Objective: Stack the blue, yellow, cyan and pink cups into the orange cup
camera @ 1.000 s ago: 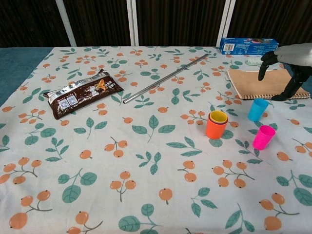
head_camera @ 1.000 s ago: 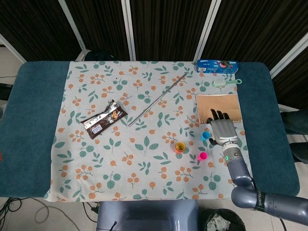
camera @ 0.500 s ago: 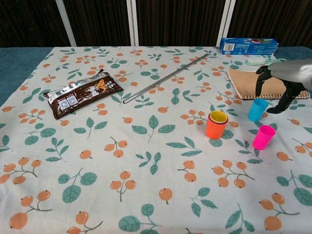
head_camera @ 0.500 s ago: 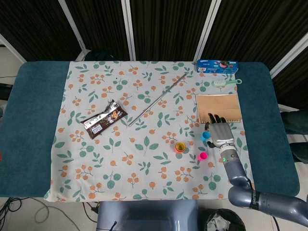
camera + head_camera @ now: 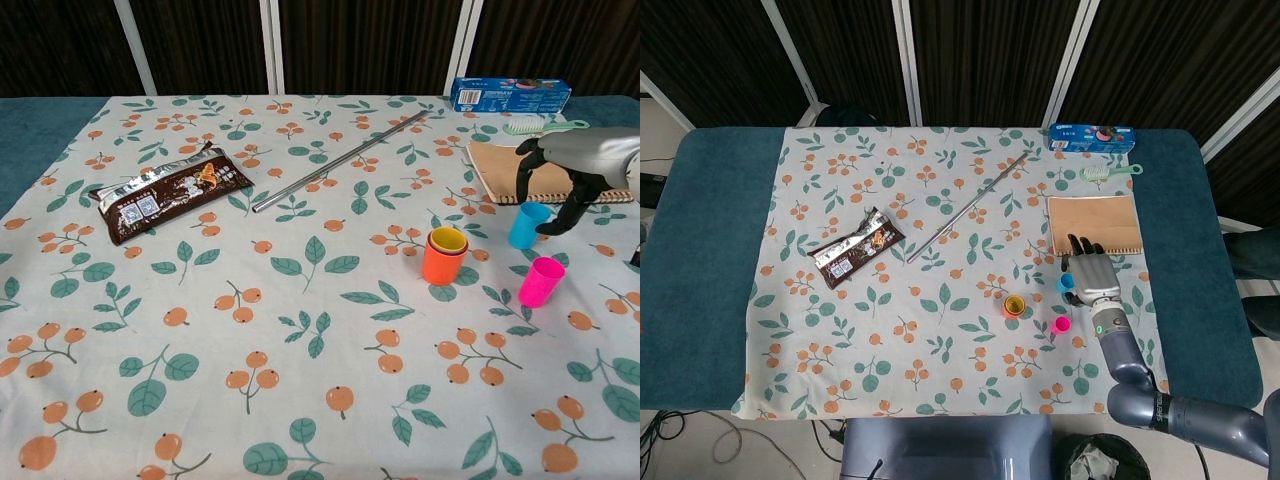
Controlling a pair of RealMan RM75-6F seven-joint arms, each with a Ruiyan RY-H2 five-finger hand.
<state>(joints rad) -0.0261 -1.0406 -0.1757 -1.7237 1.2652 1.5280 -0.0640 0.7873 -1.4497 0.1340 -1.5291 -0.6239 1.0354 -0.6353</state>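
Note:
The orange cup (image 5: 441, 268) stands right of the cloth's middle with the yellow cup (image 5: 448, 239) nested inside it. No blue cup shows. To its right stands the cyan cup (image 5: 526, 225), upright, and the pink cup (image 5: 541, 281) is nearer the front. My right hand (image 5: 562, 170) hovers just above and behind the cyan cup, fingers spread to either side of its rim and holding nothing. From the head view the right hand (image 5: 1092, 274) sits right beside the cyan cup (image 5: 1065, 283), with the pink cup (image 5: 1061, 324) and orange cup (image 5: 1014, 306) close by. My left hand is out of sight.
A tan notebook (image 5: 540, 172) lies behind the right hand, with a green toothbrush (image 5: 540, 125) and a blue box (image 5: 510, 94) farther back. A metal rod (image 5: 338, 162) runs diagonally across the middle. At the left lies a brown snack wrapper (image 5: 170, 190).
My right hand has come down and to the left from over the notebook, ending with its fingers around the cyan cup's top. The cups have not moved.

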